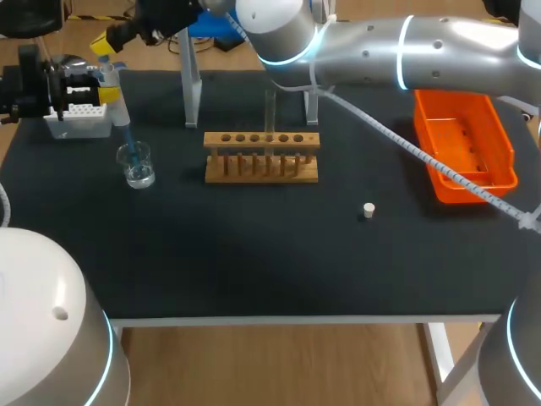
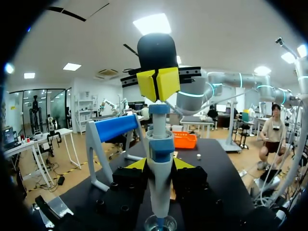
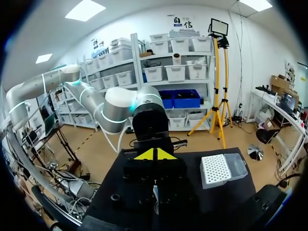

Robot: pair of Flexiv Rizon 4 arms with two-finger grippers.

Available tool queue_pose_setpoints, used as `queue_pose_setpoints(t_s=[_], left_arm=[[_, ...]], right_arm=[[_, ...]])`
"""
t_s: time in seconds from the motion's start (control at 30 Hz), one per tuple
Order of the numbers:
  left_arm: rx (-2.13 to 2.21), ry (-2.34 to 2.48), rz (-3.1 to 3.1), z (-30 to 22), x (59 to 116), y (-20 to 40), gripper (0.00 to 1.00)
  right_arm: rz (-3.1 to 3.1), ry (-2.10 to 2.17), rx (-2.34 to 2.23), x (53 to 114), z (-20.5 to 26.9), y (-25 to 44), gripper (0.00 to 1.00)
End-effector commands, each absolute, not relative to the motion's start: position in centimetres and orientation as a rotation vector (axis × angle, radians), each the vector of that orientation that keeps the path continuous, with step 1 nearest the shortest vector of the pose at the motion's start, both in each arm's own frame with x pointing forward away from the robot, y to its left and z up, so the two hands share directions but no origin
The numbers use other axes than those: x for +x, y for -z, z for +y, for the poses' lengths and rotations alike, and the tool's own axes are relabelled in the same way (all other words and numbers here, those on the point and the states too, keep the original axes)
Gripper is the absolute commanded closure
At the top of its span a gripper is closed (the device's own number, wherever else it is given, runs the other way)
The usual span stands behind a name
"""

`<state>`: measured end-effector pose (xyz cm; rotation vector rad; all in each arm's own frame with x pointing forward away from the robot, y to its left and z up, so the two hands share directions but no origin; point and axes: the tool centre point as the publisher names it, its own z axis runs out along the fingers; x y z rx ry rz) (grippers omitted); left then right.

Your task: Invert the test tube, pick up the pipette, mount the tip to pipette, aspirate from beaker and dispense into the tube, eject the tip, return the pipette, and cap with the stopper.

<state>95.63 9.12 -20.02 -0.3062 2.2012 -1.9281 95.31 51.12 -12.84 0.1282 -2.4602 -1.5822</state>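
Pipette (image 2: 159,159) is held upright, clenched in the left jaws, its lower end dipped in the beaker (image 1: 136,165). The right jaws, closed on nothing, are set on its top. Aspiration is judged in hand. Next, a lift out of the beaker is called for.

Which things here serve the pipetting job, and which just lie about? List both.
Job: pipette, beaker, test tube, stopper, tip box, pipette stand.
Lying about, unnamed by the task: wooden rack, orange bin.
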Motion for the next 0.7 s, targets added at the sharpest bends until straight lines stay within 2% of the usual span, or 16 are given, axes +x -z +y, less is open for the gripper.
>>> queue_pose_setpoints(t_s=[0.03, 0.7], left_arm=[[-0.301, 1.932, 2.203, 9.25, 95.65, 20.02, 1.00], [-0.301, 1.932, 2.203, 9.25, 95.65, 20.02, 1.00]], right_arm=[[-2.462, 1.570, 0.132, 95.72, 51.19, 12.96, 1.00], [-2.469, 1.564, 0.116, 95.88, 50.69, 13.28, 1.00]])
